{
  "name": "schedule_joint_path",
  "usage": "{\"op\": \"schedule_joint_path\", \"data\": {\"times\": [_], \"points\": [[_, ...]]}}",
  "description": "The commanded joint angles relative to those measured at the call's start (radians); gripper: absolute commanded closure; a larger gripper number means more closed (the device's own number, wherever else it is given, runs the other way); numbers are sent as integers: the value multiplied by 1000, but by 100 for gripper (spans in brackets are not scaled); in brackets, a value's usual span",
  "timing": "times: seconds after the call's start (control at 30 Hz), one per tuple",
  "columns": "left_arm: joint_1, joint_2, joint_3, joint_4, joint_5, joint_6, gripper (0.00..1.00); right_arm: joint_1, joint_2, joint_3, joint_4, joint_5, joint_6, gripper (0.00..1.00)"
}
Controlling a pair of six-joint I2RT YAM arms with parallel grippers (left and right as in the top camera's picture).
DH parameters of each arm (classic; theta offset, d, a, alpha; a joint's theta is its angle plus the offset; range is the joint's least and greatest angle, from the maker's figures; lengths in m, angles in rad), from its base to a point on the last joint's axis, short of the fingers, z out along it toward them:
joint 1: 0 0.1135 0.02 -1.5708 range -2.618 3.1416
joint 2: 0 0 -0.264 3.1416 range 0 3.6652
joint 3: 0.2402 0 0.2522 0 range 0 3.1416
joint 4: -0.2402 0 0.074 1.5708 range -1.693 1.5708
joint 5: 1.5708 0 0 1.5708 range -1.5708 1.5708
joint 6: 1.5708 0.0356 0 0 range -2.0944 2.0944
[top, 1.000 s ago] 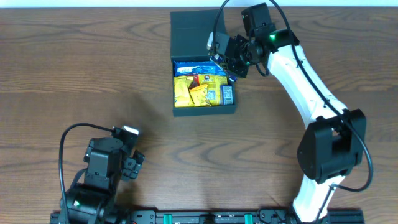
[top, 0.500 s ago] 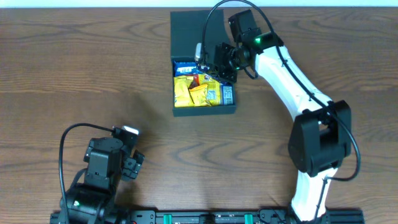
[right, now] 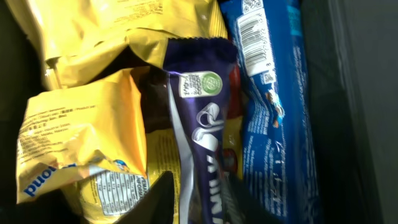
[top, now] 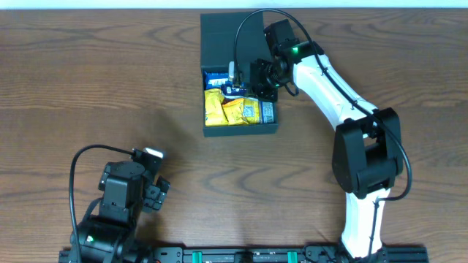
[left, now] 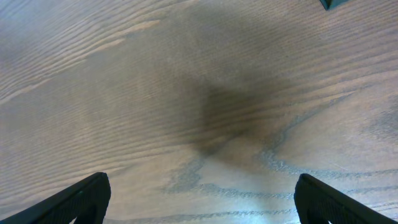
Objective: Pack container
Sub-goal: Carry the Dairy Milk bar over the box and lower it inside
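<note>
Setting a purple bar (right: 199, 124) among yellow packets (right: 87, 137) is judged the step in hand, inside the container (top: 241, 131) at the tabletop's (top: 88, 88) far middle. Whether the right pincer (top: 235, 84) is clamped on the bar cannot be told; the left pincer (left: 202, 193) is spread wide. A straight lift is called for next, kept off the container wall just beside it.

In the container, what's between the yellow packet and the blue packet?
A purple-wrapped bar, lying lengthwise between the yellow packet and the blue packet. The right wrist view shows it clearly.
</note>
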Motion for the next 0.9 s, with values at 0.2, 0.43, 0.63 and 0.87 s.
{"op": "schedule_joint_path", "data": {"times": [0.2,0.43,0.63,0.87], "points": [[6,-2,0,-1,-14,11,5,29,-2,76,13,-26,45,68],[6,-2,0,-1,-14,11,5,30,-35,193,13,103,388,98],[6,-2,0,-1,-14,11,5,30,-43,195,-71,291,921,99],[6,-2,0,-1,-14,11,5,53,-42,183,-120,254,1239,98]]}}
